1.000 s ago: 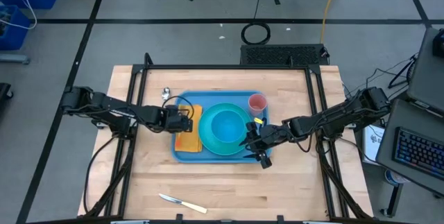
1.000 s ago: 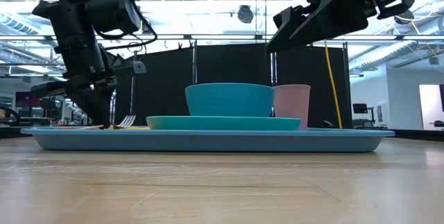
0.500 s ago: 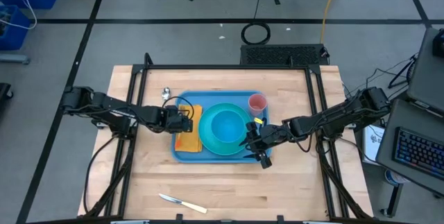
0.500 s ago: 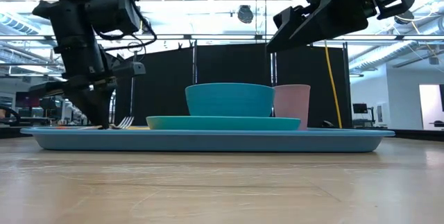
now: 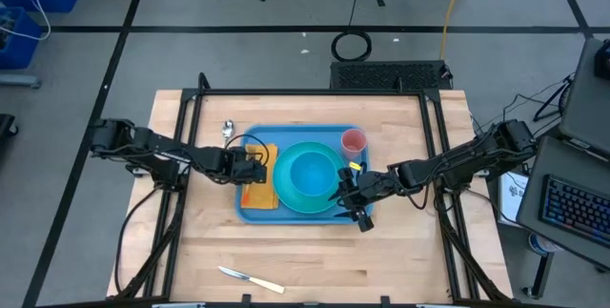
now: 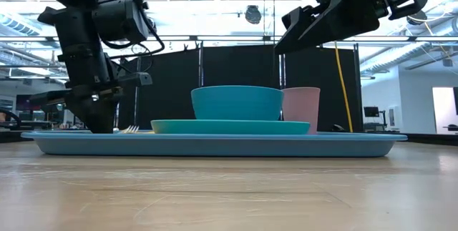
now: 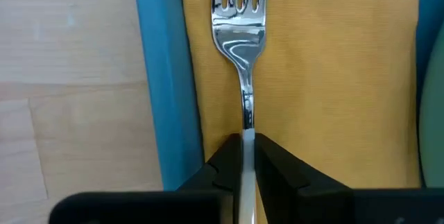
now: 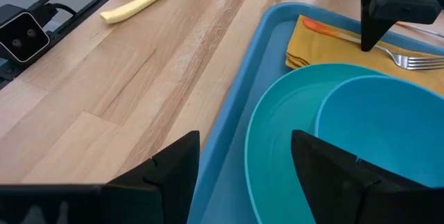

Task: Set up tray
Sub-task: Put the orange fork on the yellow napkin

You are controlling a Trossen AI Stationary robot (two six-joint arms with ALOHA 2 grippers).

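Near edge of the bench (image 5: 315, 260): a yellow-handled knife (image 5: 250, 279) lies alone. Centre of the bench: the tray (image 5: 351, 216) carries a turquoise plate (image 5: 286, 192) with a bowl (image 5: 312, 172) on it, a pink cup (image 5: 354, 141) at the tray's far right corner, and a yellow napkin (image 5: 259, 194) along its left edge. The left hand (image 7: 247, 156) is clamped on the handle of a fork (image 7: 240, 30) lying on the napkin. The right hand (image 8: 244, 156) hovers with fingers apart above the tray's near right corner.
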